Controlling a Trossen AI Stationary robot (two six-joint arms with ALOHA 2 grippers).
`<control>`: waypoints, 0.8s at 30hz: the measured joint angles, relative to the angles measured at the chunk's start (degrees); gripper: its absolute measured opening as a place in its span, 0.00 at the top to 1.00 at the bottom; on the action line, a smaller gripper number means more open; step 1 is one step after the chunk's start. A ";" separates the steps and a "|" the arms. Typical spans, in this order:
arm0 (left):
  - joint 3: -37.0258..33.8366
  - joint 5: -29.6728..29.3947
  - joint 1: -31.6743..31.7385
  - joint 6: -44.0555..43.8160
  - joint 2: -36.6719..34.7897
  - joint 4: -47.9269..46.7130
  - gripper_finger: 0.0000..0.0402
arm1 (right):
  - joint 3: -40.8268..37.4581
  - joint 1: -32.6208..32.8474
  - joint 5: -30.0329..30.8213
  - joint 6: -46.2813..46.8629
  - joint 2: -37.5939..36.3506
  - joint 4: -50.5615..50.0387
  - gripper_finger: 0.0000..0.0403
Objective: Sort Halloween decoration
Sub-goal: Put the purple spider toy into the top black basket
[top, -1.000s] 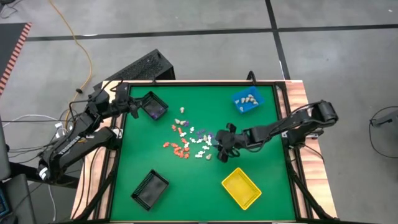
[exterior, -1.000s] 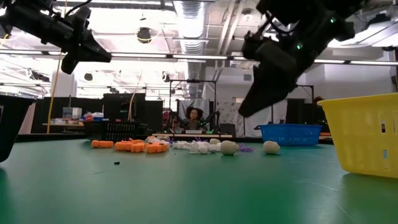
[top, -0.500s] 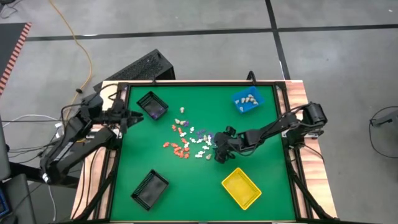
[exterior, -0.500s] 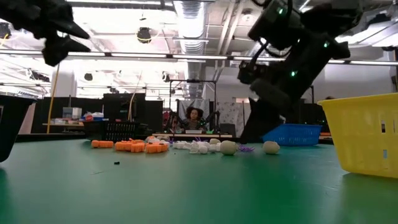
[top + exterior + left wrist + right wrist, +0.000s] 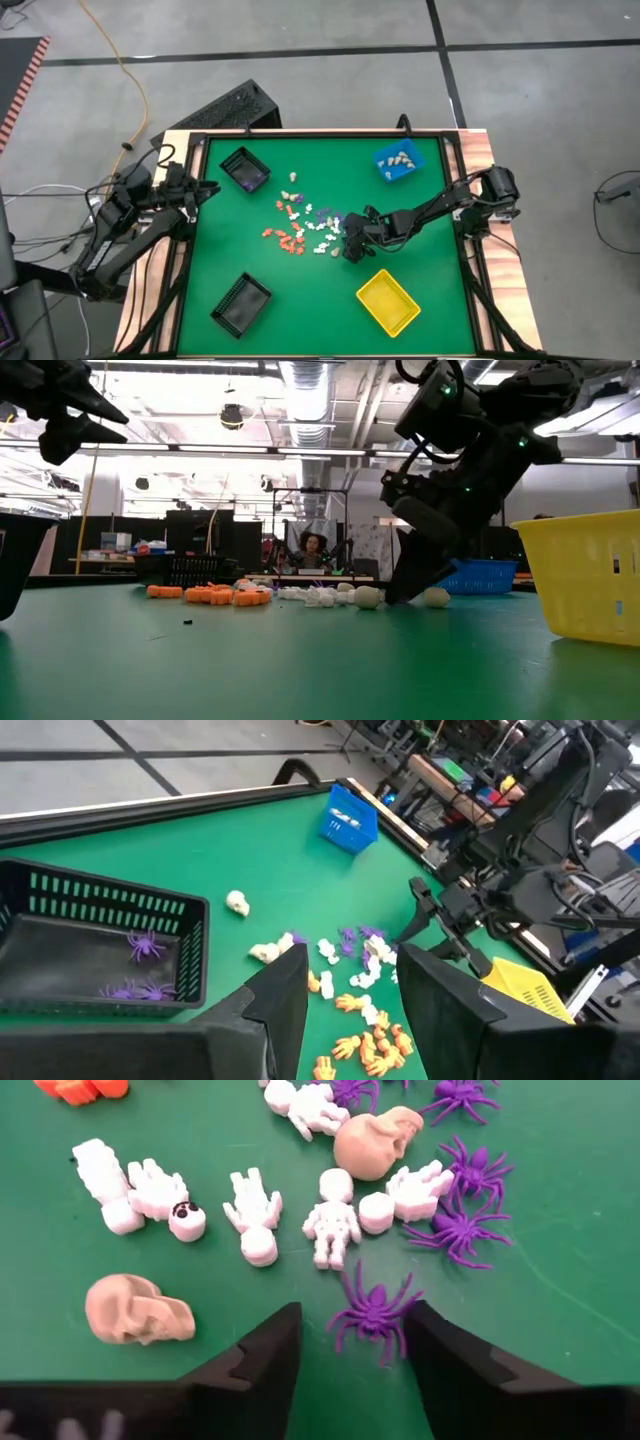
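The Halloween decoration (image 5: 305, 225) lies loose at the table's middle: orange pieces, white skeletons (image 5: 333, 1220), beige skulls (image 5: 137, 1310) and purple spiders. My right gripper (image 5: 349, 243) is down at the pile's right end, open. Its fingers (image 5: 250, 1365) stand on either side of one purple spider (image 5: 372, 1315) that lies on the green mat. My left gripper (image 5: 205, 187) hangs open over the table's left edge, beside the far-left black bin (image 5: 100, 950), which holds purple spiders (image 5: 145, 945).
A blue bin (image 5: 397, 163) with beige pieces stands at the far right, a yellow bin (image 5: 388, 301) at the near right and a second black bin (image 5: 241, 303) at the near left. A raised black rim (image 5: 320, 134) frames the mat.
My right gripper has come down onto the right end of the pile, until its fingertips are close to the mat. My left gripper has drawn back from over the far-left black bin toward the table's left edge.
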 joint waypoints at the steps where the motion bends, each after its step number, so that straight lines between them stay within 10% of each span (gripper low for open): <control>1: 0.00 -0.04 0.00 -0.04 0.00 -0.04 0.64 | 0.00 0.00 -0.02 0.43 0.00 0.00 0.55; 10: -0.02 -0.41 0.00 0.00 0.02 -0.06 0.64 | -0.11 0.24 -0.33 3.57 0.09 1.40 0.75; 24: -0.02 -0.41 0.00 -0.04 0.02 -0.06 0.64 | 0.69 1.70 -0.14 3.61 0.26 2.44 0.80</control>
